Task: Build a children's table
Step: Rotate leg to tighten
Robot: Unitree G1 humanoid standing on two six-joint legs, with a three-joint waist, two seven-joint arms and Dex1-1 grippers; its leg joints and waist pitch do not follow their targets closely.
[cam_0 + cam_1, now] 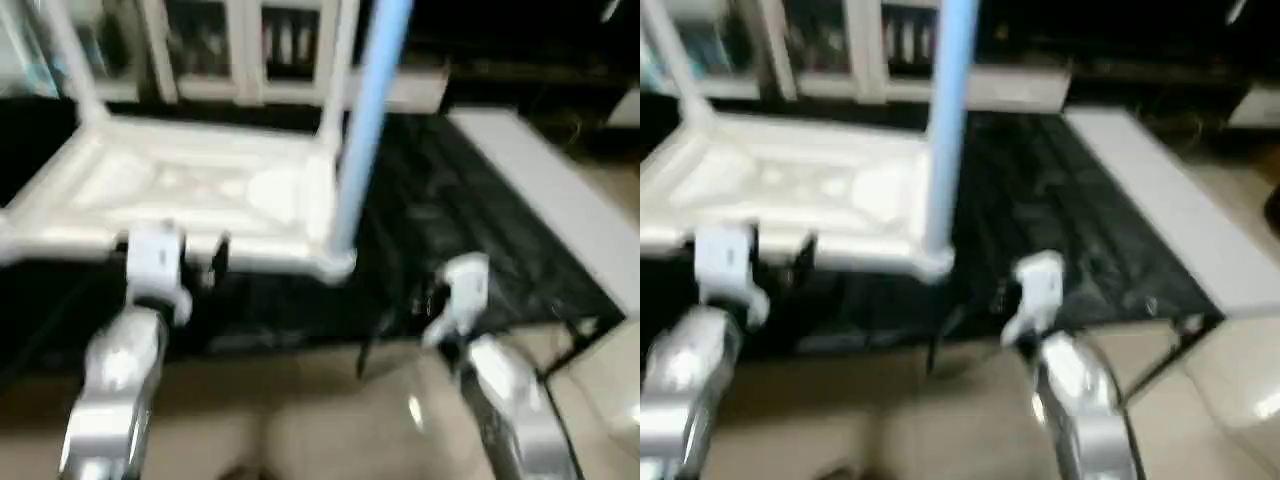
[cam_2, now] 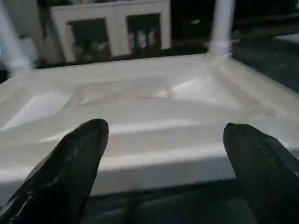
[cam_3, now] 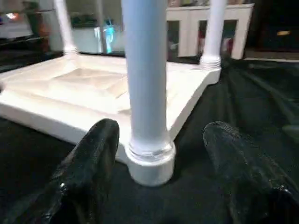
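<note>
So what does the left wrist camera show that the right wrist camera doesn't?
Left wrist view: the tabletop's near rim seen straight on, between the left gripper's wide-open black fingers, and nothing held.

Right wrist view: the near corner leg standing upright in its round socket, framed by the open right gripper, with black cloth beside it.

Both: the upturned white tabletop, legs at its far corners, and white cabinets behind.

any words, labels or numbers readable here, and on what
None can be read. The tabletop, its legs and the black cloth bear no visible print. Things in the cabinet behind are too blurred to tell.
</note>
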